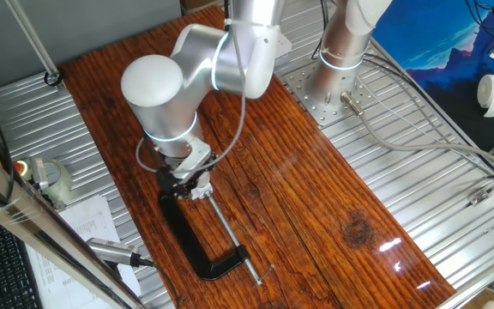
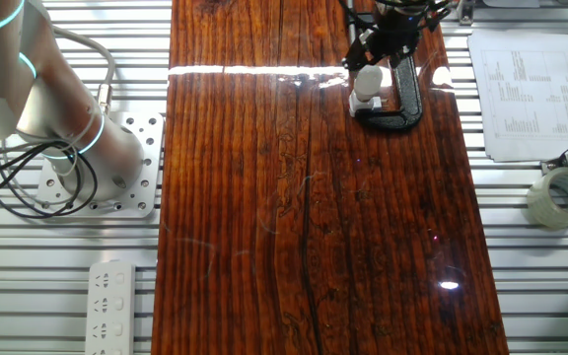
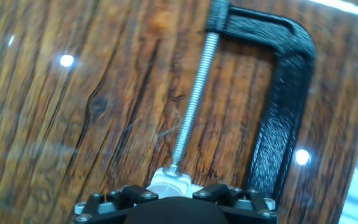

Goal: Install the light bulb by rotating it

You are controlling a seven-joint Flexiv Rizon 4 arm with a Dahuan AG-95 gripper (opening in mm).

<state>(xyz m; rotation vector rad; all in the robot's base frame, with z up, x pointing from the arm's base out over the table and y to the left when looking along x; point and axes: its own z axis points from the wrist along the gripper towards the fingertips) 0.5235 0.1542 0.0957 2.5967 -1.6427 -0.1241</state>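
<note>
The room is bright, lit from above. The shiny brown wooden table top (image 2: 294, 197) throws back white glare: a long bright stripe near the far end in the other fixed view, and small round light spots in the hand view. The big black metal C-clamp (image 3: 284, 93) looks a bit soft and blurry there, and the dark gripper (image 3: 176, 205) at the bottom edge is out of focus. Shadows are faint.

Robotics lab bench. A varnished wooden board (image 2: 304, 197) lies on a ribbed metal table (image 2: 67, 296), with the arm's base (image 1: 337, 64) bolted to a perforated plate. Round it: cables (image 1: 418, 129), power strip (image 2: 112, 306), tape roll (image 2: 562, 195), printed sheets (image 2: 526, 94).
</note>
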